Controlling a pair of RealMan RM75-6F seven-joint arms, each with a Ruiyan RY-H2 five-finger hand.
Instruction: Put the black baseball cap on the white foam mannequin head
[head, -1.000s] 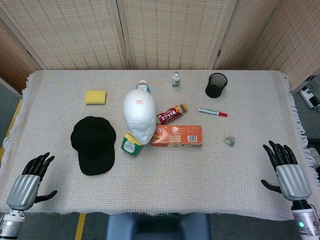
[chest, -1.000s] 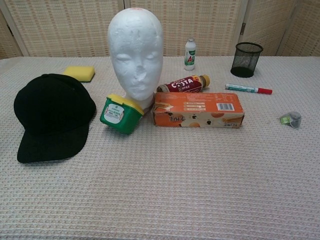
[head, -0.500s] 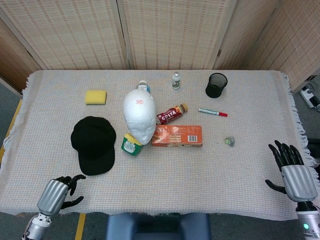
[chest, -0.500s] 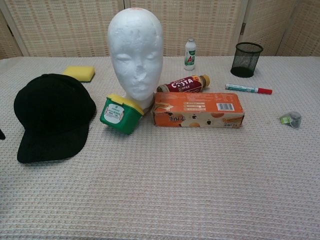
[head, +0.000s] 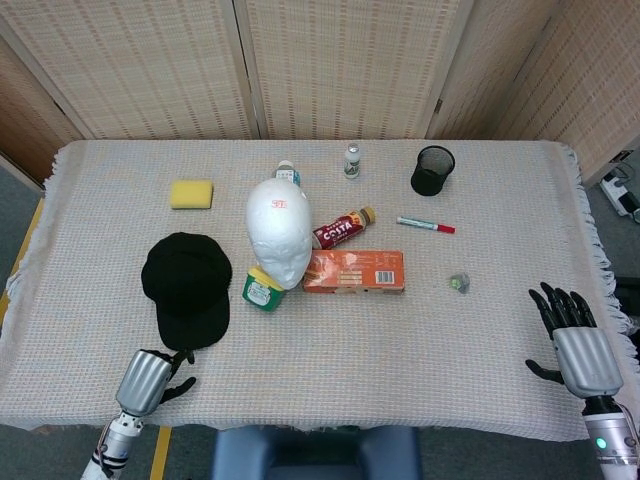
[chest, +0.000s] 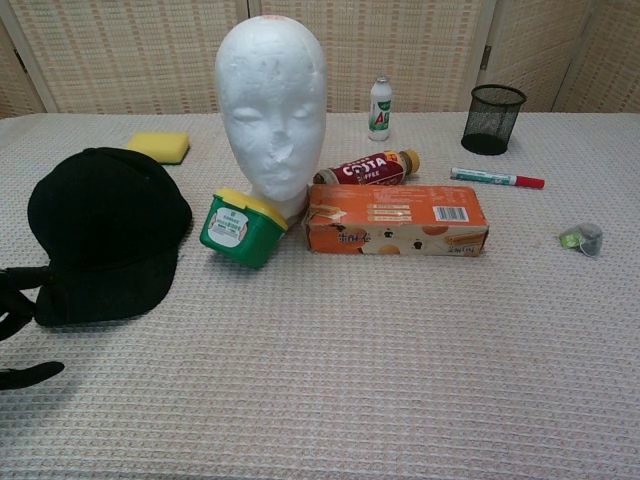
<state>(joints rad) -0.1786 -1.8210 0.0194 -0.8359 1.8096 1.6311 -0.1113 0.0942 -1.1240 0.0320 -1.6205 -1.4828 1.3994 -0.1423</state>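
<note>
The black baseball cap (head: 187, 285) (chest: 105, 230) lies flat on the table left of the white foam mannequin head (head: 279, 231) (chest: 271, 105), which stands upright, brim toward the near edge. My left hand (head: 150, 377) (chest: 18, 310) is just below the brim's near edge, fingers apart and reaching to the brim, nothing held. My right hand (head: 577, 345) hovers open at the table's near right corner, far from both; the chest view does not show it.
A green tub with yellow lid (head: 262, 289) and an orange box (head: 354, 271) sit against the mannequin's base. A Costa bottle (head: 342, 228), red marker (head: 425, 225), black mesh cup (head: 432, 170), small white bottle (head: 352, 161) and yellow sponge (head: 191, 193) lie further back.
My left hand has moved right and inward from the near left corner to the cap's brim, entering the chest view. My right hand has hardly shifted.
</note>
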